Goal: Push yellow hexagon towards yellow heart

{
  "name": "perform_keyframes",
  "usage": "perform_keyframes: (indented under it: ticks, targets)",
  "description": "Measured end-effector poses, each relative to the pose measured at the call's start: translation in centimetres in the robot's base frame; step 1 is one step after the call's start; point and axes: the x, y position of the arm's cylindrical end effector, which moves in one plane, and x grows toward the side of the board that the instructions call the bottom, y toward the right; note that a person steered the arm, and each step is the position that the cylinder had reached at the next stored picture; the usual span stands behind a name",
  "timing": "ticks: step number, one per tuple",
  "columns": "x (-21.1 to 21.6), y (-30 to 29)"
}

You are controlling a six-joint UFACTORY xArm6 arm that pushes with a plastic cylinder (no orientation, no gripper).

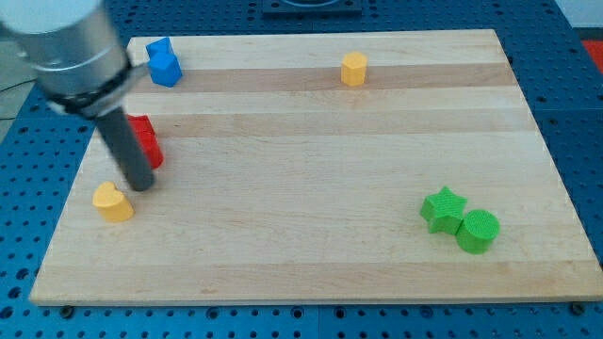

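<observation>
Nearest you lies the wooden board, then the green cylinder and star, then the yellow heart by its left edge. My tip, a bare rod grasping nothing, sits just right of that heart. Your yellow hexagon stands far up-right of the heart; it looks light, rigid and slide-prone, so push its far-right face.

No text, label, brand, number or sign can be read anywhere in the camera view; nothing legible is carried by the wooden board, the coloured blocks or the arm.
</observation>
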Motion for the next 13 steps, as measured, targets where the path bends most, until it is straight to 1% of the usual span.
perform_keyframes:
  ticks: [1, 2, 3, 4, 5, 6, 7, 8, 9, 10, 11, 12, 13]
  targets:
    - [4.7, -1.6]
    - [0.0, 5.4]
    - [-8.1, 16.1]
    - [-13.4, 29.3]
    - [-18.7, 36.3]
    - [-21.7, 30.4]
    - [-16.5, 19.9]
    - [-17.1, 14.9]
    - [-19.9, 15.3]
    - [-19.9, 15.3]
    - [-23.1, 17.2]
    - [-25.3, 13.7]
    - [-19.0, 12.6]
